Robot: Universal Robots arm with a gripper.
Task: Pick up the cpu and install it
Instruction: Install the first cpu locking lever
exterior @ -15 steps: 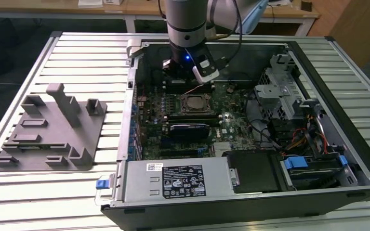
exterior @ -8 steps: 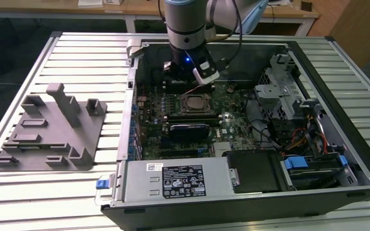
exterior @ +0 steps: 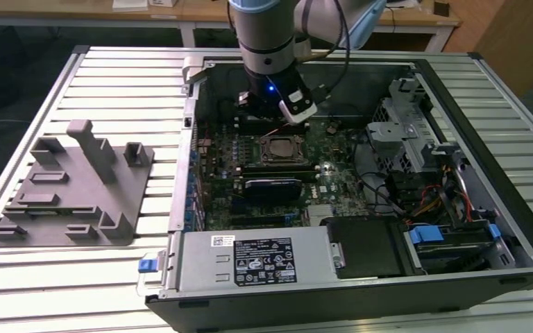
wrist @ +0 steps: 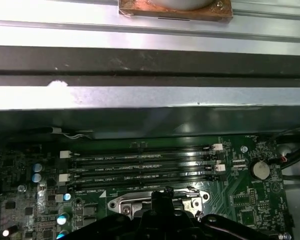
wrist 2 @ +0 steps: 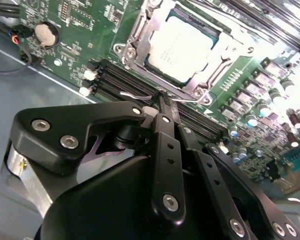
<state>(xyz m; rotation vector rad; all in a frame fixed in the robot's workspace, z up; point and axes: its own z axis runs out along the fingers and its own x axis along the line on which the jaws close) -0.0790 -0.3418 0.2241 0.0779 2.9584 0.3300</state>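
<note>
The black linkage gripper [wrist 2: 162,97] has its fingers pressed together, holding nothing, its tip just beside the steel socket frame [wrist 2: 140,30] on the green motherboard [wrist 2: 75,25]. The flat square silvery-topped cpu [wrist 2: 182,45] already lies inside that frame. It looks light, rigid and fragile underneath, best gripped by opposite edges.
</note>
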